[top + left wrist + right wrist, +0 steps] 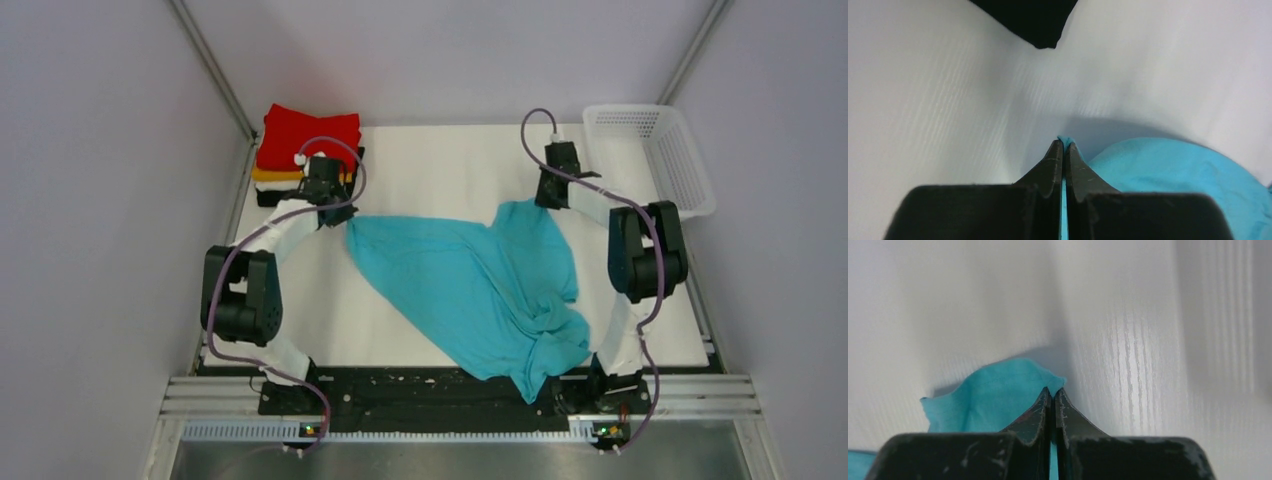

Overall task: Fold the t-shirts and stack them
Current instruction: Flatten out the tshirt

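Turquoise t-shirt [480,290] lies crumpled across the middle of the table [450,170]. Left gripper [1064,145] pinches its left corner, jaws tight together; right gripper [1053,391] likewise clamps what looks like a far edge.

A plain turquoise-blue t-shirt [470,285] is glowing against a table [440,165] that is showing white with faint ribbed lines. A red t-shirt [305,130] is sitting above thin bands of colour: an orange t-shirt [272,174], a white t-shirt [275,186] and a black t-shirt [270,198]. A basket [690,170] is showing white mesh. Both arms are showing black joints, white sleeves and purple cables [530,120]. The left gripper [1064,145] and right gripper [1052,390] are looking black, the right flecked with pale scuffs.
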{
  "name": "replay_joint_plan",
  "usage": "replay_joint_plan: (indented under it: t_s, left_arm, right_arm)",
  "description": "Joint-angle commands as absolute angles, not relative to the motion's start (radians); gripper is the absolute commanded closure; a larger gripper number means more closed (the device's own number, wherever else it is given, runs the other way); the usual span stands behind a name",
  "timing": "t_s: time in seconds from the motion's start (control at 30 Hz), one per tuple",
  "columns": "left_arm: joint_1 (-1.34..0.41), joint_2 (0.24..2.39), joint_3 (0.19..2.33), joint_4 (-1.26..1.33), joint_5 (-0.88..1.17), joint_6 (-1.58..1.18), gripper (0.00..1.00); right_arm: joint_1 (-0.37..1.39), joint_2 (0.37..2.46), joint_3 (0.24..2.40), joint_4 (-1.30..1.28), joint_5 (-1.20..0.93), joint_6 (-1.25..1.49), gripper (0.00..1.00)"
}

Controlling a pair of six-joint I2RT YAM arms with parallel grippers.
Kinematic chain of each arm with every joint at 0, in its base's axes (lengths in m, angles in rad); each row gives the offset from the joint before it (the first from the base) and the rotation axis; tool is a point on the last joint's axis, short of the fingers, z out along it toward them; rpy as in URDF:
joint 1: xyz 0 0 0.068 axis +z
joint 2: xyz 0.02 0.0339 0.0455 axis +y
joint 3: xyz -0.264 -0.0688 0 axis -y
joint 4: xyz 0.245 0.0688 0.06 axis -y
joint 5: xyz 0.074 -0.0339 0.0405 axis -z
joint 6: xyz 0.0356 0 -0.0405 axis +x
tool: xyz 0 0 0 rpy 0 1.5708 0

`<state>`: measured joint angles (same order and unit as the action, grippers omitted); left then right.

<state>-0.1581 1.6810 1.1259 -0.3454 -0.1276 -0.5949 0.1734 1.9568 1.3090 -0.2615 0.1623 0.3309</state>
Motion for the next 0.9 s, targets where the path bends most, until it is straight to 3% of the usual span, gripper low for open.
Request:
replay_joint_plan:
  t_s: [0.0,0.4,0.87]
  left_arm:
    - [-0.158,1.493,1.209,-0.338,-0.169,-0.553,1.00]
    - [-0.158,0.909,1.269,-0.354,-0.175,-0.497,1.00]
    - [-0.158,0.699,1.722,-0.529,-0.046,-0.433,1.00]
  right_arm:
    - [0.168,1.724,1.350,-0.211,0.162,0.251,1.00]
    - [0.168,1.133,1.535,-0.419,0.017,0.185,1.00]
    - [0.169,1.010,2.124,-0.646,-0.272,0.191,1.00]
